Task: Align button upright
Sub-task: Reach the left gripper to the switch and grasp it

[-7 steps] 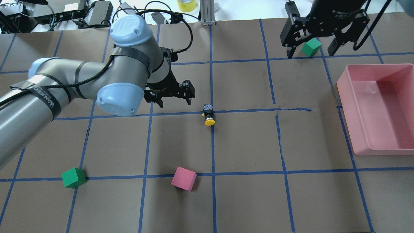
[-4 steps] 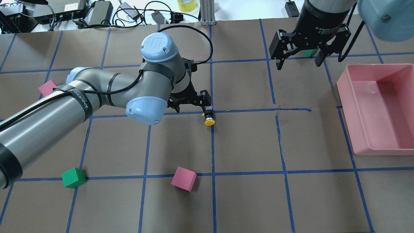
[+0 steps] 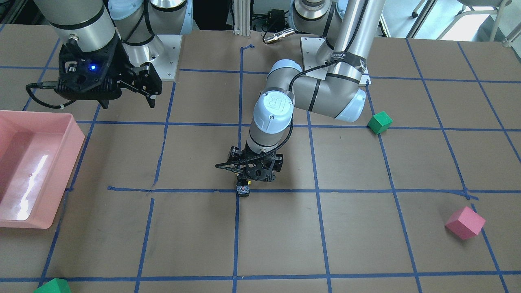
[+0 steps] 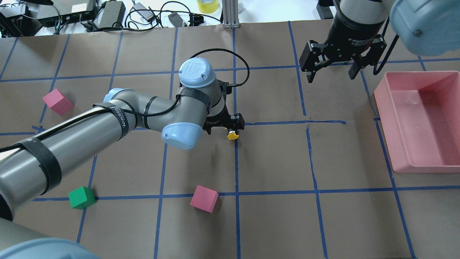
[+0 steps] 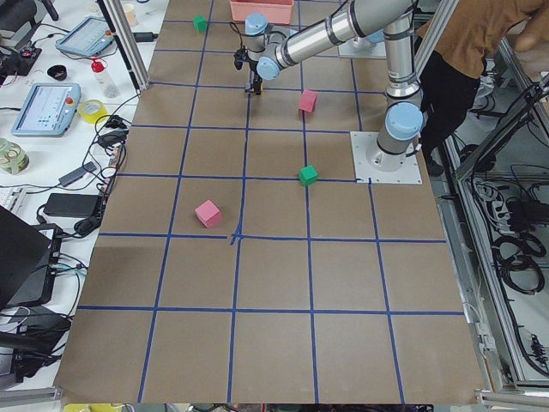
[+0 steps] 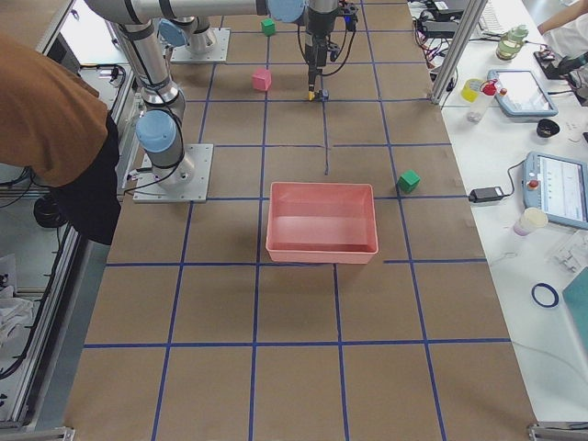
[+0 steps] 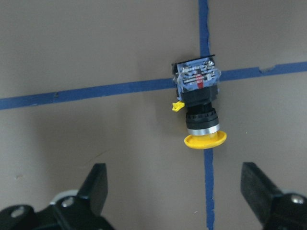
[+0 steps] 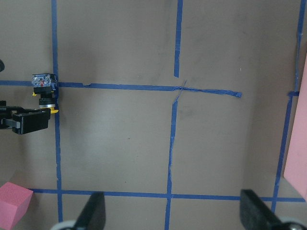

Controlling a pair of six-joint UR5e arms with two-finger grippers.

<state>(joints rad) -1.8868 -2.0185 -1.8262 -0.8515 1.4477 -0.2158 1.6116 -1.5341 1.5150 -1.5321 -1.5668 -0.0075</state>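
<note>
Brown taped tabletop (image 3: pixel 366 244) from the front, left gripper (image 3: pixel 252 181) over the button (image 3: pixel 243 189), overhead, yellow cap (image 4: pixel 233 135) just beyond its spread fingers (image 4: pixel 239 121), right gripper (image 4: pixel 332 73) spread too, far off, wrist view, button sideways ahead between the fingertips (image 7: pixel 98 179).

Left arm (image 4: pixel 79 140) stretched out long and low, elbow bent. Its wrist (image 4: pixel 197 75) is turned so the tool points straight down. Left gripper (image 4: pixel 223 126) sits low, jaws spread wide. Both fingers (image 7: pixel 96 184) show far apart at the bottom of the left wrist view. Right arm (image 4: pixel 359 21) is off on its own side, well apart from the left arm, last link near vertical. Right gripper (image 4: pixel 332 73) hangs higher, pointing down, jaws also wide open, with a small blue light lit on its body in the front-facing view.
</note>
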